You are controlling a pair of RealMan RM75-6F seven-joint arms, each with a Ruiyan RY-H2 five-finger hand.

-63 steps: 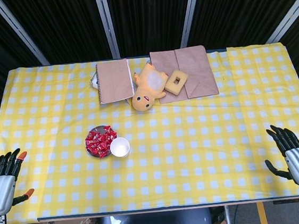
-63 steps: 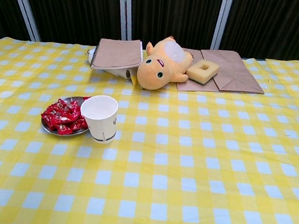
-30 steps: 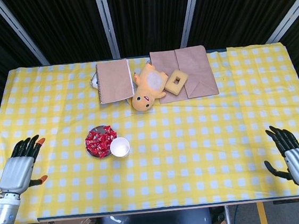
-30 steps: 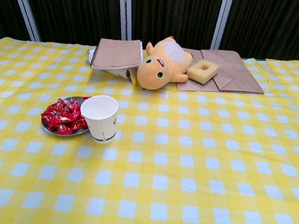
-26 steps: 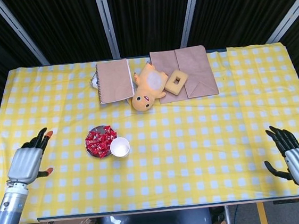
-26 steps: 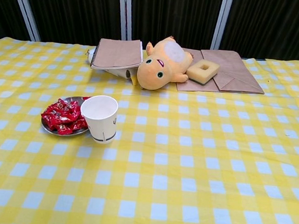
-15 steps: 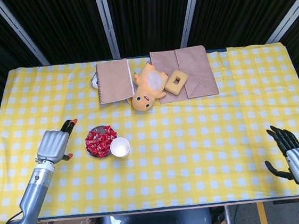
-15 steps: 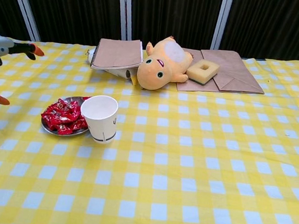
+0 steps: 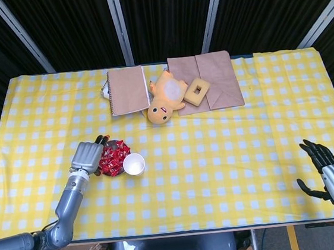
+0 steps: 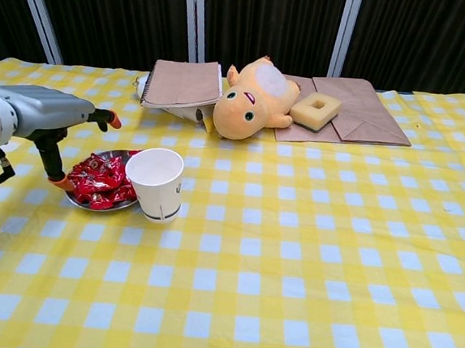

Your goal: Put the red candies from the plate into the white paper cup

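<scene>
Red wrapped candies [image 9: 112,159] [image 10: 97,180] are piled on a small silver plate [image 9: 115,144] [image 10: 117,155] at the table's left. A white paper cup [image 9: 134,163] [image 10: 158,182] stands upright, touching the plate's right side. My left hand [image 9: 88,156] [image 10: 52,116] hovers at the plate's left edge, holding nothing, with its fingers stretched over the candies and its thumb pointing down beside the plate. My right hand [image 9: 330,170] is far off at the table's front right corner, fingers spread and empty; only the head view shows it.
At the back lie a brown notebook [image 9: 127,90] [image 10: 182,82], an orange plush toy [image 9: 165,98] [image 10: 254,98], a square yellow sponge ring [image 9: 197,91] [image 10: 315,110] and a flat brown paper bag [image 9: 219,78] [image 10: 368,113]. A yellow checked cloth [image 9: 229,148] covers the table.
My left hand has swept from the table's front left corner rightward and inward to the plate's left edge. The right hand, the cup and the candies stay where they were.
</scene>
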